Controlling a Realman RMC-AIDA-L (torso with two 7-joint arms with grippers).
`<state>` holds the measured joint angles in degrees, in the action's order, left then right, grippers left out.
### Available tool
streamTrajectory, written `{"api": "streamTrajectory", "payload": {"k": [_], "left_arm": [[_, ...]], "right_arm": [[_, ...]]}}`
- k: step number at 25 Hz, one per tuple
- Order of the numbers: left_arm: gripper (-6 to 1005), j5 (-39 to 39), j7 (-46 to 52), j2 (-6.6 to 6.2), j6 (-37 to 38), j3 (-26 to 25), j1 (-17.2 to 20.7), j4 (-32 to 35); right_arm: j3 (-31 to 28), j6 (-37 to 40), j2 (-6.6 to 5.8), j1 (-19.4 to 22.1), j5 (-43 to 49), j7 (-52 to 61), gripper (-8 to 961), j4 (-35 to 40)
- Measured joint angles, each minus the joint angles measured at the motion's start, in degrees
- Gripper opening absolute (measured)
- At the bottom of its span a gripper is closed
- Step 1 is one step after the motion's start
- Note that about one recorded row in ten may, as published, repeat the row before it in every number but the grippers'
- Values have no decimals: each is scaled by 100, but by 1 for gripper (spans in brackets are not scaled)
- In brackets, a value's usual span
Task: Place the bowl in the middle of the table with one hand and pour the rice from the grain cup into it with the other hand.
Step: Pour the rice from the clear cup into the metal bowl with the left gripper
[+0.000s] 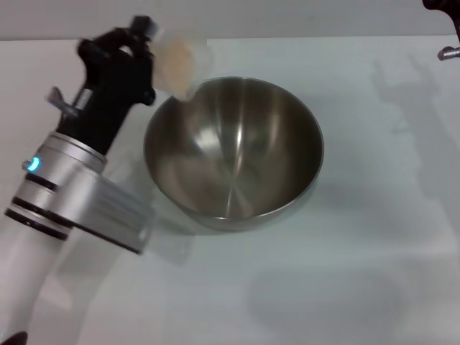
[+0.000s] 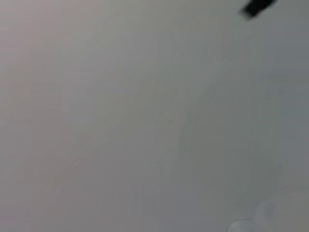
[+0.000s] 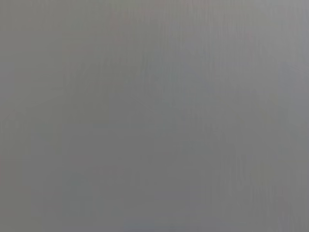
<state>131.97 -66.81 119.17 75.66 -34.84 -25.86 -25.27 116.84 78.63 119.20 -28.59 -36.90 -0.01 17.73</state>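
Observation:
The steel bowl [image 1: 233, 151] stands on the white table [image 1: 374, 273] near the middle, and its inside looks empty. My left gripper [image 1: 154, 54] is shut on the clear grain cup [image 1: 183, 65] and holds it tilted above the bowl's far left rim. Beige rice [image 1: 176, 63] sits inside the cup. My right gripper [image 1: 444, 29] shows only as a dark piece at the top right corner, far from the bowl. The left wrist view shows grey surface and a dark thing at its top right edge, and the right wrist view shows only plain grey surface.
The left arm's silver and white forearm [image 1: 72, 194] crosses the table's left side, close to the bowl's left wall. Shadows fall on the table to the right of the bowl and in front of it.

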Motion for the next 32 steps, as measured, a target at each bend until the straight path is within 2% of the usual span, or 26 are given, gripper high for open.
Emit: {"api": "streamTrajectory", "payload": {"k": [4, 10, 18, 25, 29, 32], "left_arm": [[19, 4, -1242, 1, -83, 443, -25, -10], [19, 4, -2829, 1, -182, 842, 7, -132], [18, 35, -4362, 1, -23, 1181, 93, -221], [18, 46, -4893, 1, 126, 1188, 134, -244], [19, 52, -4949, 2, -3, 1737, 144, -288], [19, -5, -4917, 1, -20, 1565, 145, -331]], "right_arm": [[-4, 9, -8, -10, -2, -4, 671, -20], [-4, 12, -18, -55, -1, -7, 671, -93], [-4, 13, -28, -75, 29, -8, 672, -103], [-4, 27, -29, -76, 42, -8, 672, -106], [-4, 30, -29, -76, 47, -8, 672, -103], [-5, 54, -28, -76, 48, -8, 672, -99]]}}
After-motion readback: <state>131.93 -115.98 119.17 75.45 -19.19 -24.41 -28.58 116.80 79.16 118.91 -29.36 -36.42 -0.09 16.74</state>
